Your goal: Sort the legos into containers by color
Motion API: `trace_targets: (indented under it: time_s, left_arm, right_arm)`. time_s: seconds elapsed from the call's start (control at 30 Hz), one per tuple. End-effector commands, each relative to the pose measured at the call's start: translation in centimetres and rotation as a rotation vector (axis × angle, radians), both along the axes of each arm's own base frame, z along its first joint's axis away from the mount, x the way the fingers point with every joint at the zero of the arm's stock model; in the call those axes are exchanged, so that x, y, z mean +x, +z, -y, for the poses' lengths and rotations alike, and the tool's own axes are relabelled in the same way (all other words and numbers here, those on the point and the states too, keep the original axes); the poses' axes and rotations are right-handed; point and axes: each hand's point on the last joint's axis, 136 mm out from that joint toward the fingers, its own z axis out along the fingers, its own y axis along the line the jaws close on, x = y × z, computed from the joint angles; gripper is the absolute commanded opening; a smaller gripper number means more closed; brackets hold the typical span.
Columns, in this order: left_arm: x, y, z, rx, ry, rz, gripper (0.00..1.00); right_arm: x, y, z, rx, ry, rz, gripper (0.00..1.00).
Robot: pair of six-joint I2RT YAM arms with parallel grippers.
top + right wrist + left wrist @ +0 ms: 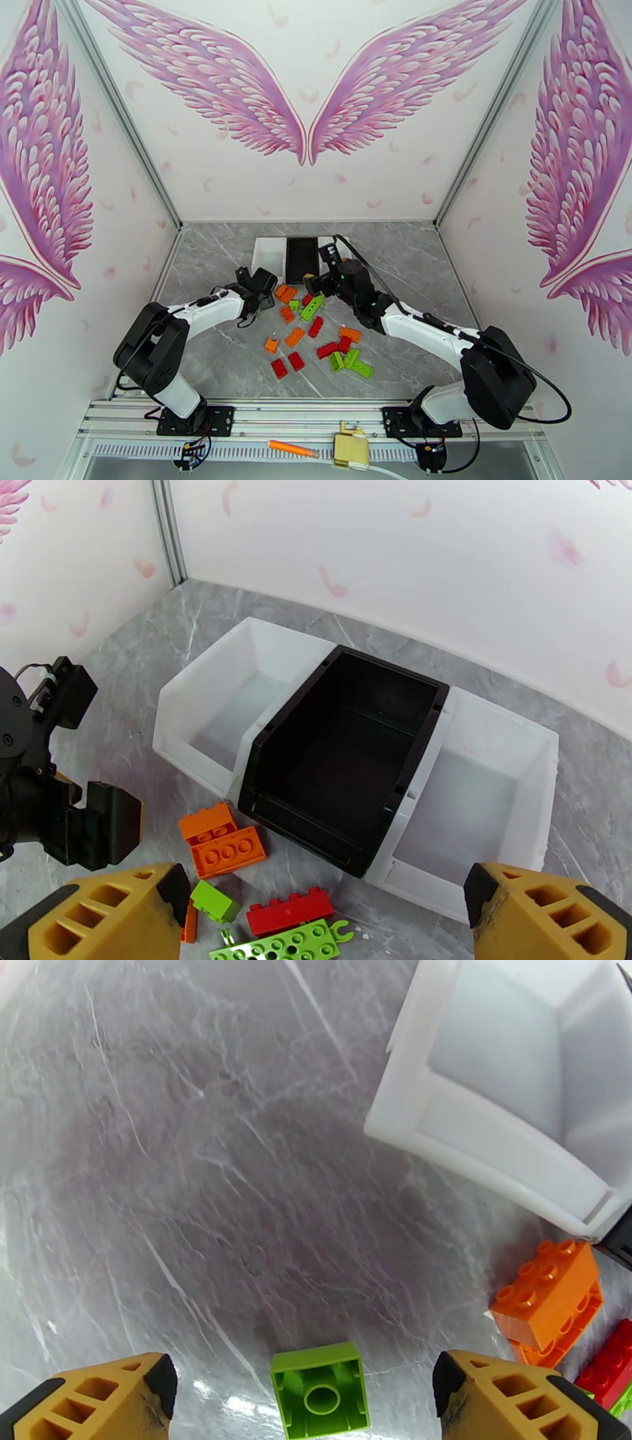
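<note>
Red, orange and lime green legos (316, 326) lie scattered on the grey table between the arms. My left gripper (304, 1382) is open low over the table, and an upside-down lime green lego (320, 1390) lies between its fingers (95, 1398), touching neither. Orange legos (549, 1295) and a red one (612, 1370) sit to its right, near a white container (490, 1094). My right gripper (324, 910) hangs open and empty just in front of the black container (347, 756), which stands between two white containers (229, 709) (474, 804). Orange (221, 843), green (215, 901) and red (288, 910) legos lie below it.
The containers (302, 259) stand in a row at the back of the table, close to the wall. My left gripper's body (79, 827) sits just left of the orange legos. An orange marker-like stick (292, 449) lies on the front rail, off the table.
</note>
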Motion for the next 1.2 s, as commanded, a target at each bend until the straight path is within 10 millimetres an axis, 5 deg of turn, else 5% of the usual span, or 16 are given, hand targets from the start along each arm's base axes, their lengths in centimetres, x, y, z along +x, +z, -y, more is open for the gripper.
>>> trace_targets:
  time_s: [0.0,0.23,0.53,0.7,0.93,1.17]
  left_arm:
    - [0.2,-1.0,0.3,-0.048,0.038,-0.014,0.86]
    - [0.2,-2.7,0.3,-0.061,0.054,-0.049,0.69]
    - [0.3,-2.2,0.3,-0.064,0.049,-0.039,0.38]
    - [0.3,-1.6,0.4,-0.066,0.045,-0.029,0.33]
    - [1.4,2.8,0.7,-0.062,0.011,0.066,0.33]
    - [4.9,8.4,1.9,-0.060,-0.050,0.214,0.33]
  right_arm:
    - [-0.1,-0.4,-0.5,0.003,0.009,-0.014,0.97]
    - [0.2,-1.0,-0.9,-0.019,0.014,-0.040,0.97]
    - [0.1,-0.7,-0.9,-0.016,0.002,-0.033,0.96]
    - [0.1,-0.4,-0.7,-0.011,-0.010,-0.028,0.96]
    - [-0.1,0.4,-0.2,0.051,-0.044,-0.020,0.96]
    - [-0.1,1.1,-0.4,0.113,-0.057,-0.015,0.96]
